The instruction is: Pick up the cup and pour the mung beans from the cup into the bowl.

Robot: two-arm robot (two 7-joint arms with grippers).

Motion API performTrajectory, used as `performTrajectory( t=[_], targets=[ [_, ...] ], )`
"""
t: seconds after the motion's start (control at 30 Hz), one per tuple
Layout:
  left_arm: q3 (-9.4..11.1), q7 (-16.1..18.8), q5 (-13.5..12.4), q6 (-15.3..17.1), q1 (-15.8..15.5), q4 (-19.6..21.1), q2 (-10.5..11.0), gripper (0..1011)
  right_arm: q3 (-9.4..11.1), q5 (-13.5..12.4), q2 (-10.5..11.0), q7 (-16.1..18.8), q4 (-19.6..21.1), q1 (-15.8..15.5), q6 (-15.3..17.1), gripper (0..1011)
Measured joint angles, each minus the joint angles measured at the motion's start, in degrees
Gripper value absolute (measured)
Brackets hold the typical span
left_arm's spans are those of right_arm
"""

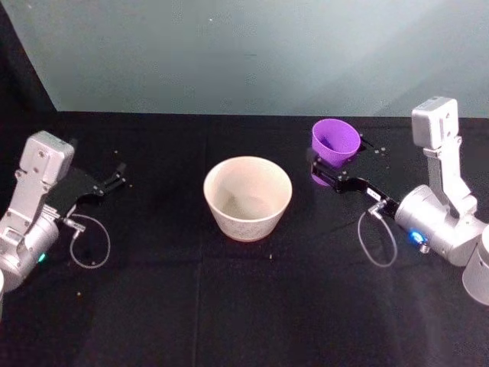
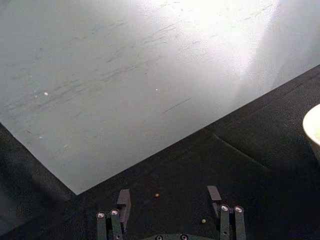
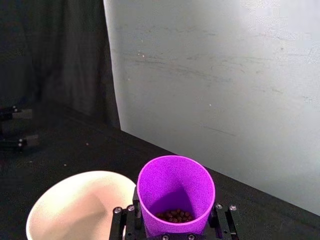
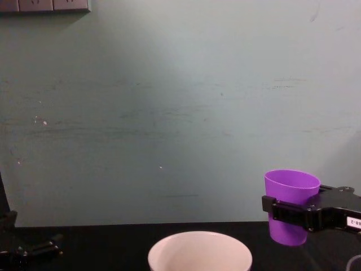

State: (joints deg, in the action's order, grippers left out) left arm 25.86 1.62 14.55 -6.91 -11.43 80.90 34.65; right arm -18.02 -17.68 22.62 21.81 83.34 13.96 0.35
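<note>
Beside bowl (image 1: 246, 223), right gripper (image 1: 324, 170) clasping cup (image 1: 335, 140)

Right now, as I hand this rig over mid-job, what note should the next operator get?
Right gripper: shut on the cup, which is upright, to the right of the bowl and not over it.
Left gripper: open, holding nothing, parked at the left of the table.
Mung beans lie in the cup's bottom; I see none in the bowl.
Done: cup grasped.
Left: carry it over the bowl and tip the beans out.
</note>
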Motion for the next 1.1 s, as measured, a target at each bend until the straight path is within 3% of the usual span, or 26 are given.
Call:
performTrajectory(
  t=[1.1],
  targets=[
    [0.0,0.0,0.0,0.0,0.0,0.0,0.0,1000,0.0,0.0,0.0,0.0,0.0,0.0,0.0,718]
  ],
)
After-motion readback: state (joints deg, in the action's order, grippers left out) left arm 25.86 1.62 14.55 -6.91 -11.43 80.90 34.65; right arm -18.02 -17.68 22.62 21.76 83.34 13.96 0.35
